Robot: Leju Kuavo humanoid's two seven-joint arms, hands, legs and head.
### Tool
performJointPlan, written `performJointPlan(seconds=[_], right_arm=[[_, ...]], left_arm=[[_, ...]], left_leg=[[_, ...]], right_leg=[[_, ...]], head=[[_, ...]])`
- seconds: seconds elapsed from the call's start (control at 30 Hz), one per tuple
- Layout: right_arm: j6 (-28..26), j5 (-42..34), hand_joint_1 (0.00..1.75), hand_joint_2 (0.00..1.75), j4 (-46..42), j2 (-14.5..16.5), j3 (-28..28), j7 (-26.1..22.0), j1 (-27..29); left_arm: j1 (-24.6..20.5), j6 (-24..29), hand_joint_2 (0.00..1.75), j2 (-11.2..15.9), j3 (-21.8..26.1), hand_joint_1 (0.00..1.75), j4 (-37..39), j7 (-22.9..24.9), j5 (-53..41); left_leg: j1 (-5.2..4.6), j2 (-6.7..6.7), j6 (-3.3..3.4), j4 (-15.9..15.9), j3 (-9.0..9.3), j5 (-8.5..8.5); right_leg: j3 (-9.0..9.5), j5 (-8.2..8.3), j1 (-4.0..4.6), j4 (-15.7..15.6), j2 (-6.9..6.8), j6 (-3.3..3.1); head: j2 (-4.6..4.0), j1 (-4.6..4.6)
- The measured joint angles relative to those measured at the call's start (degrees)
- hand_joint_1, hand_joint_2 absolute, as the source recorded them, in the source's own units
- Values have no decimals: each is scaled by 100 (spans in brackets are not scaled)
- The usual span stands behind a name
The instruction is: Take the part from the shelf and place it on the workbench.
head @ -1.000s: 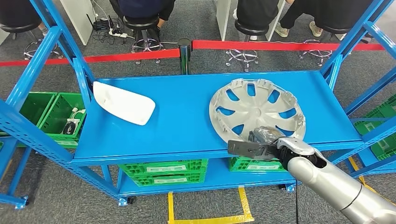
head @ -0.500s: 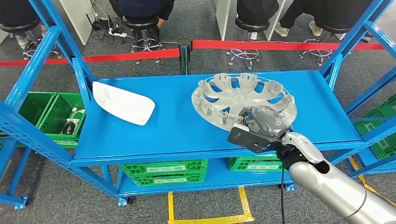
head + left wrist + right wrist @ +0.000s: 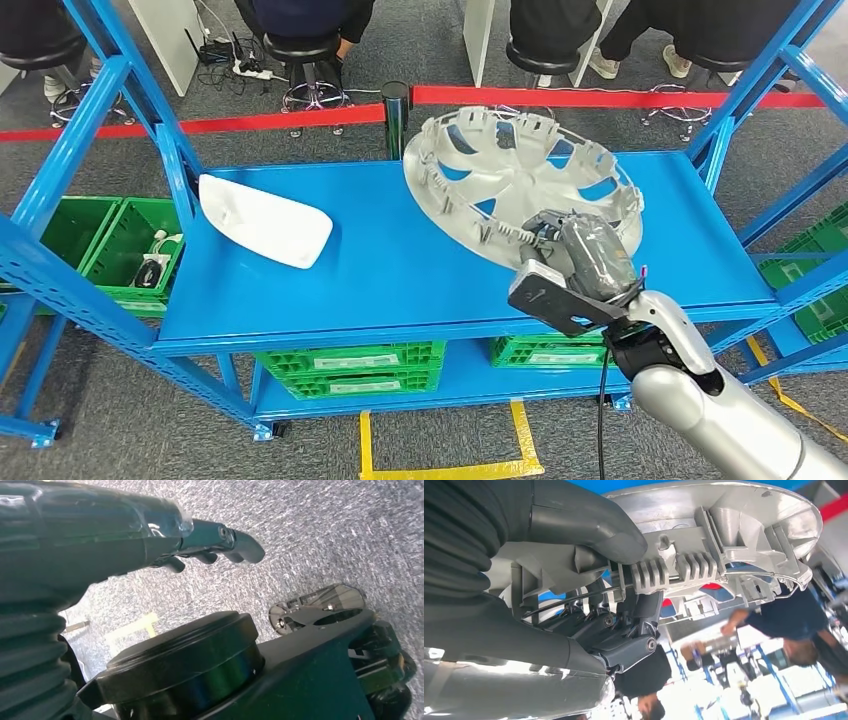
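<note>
A silver wheel cover (image 3: 510, 175) is tilted up off the blue shelf (image 3: 400, 270), its ribbed inner side turned toward me. My right hand (image 3: 580, 260) grips it by the near rim. The right wrist view shows the thick thumb (image 3: 589, 525) pressing on one side of the wheel cover's rim (image 3: 724, 520) and the darker fingers (image 3: 634, 630) on the other side. A white curved panel (image 3: 262, 220) lies flat on the shelf's left part. In the left wrist view my left hand (image 3: 150, 530) hangs over grey floor, fingers loosely extended and holding nothing.
Blue shelf uprights (image 3: 150, 110) rise at both sides. Green crates (image 3: 350, 365) sit on the lower shelf and green bins (image 3: 110, 245) stand at the left. Red barrier tape (image 3: 560, 97) runs behind the shelf, with people seated on stools (image 3: 310, 50) beyond it.
The wheel cover lay flat on the shelf; my right hand has raised it by its near rim and tipped it up, so its far edge now stands above the shelf.
</note>
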Motion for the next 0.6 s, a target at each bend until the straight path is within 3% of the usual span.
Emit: performJointPlan(seconds=[0.4,0.6], right_arm=[[-259,175,175,175,-405,8,-391,-61,403],[-967,250,175,175,-660,66,-654,-362,774]], left_arm=[[-42,62,175,2,-33,0,-2,-63,-49],[-43,166,175,-2,-109,0,-4,-214,-212]], left_leg=[[0,-2,0,0,-1,0],[0,-8,0,0,-3,0]], right_leg=[[1,0,0,-1,0,0],[0,-1,0,-2,-3,0]], head=[[0,1],[0,-1]])
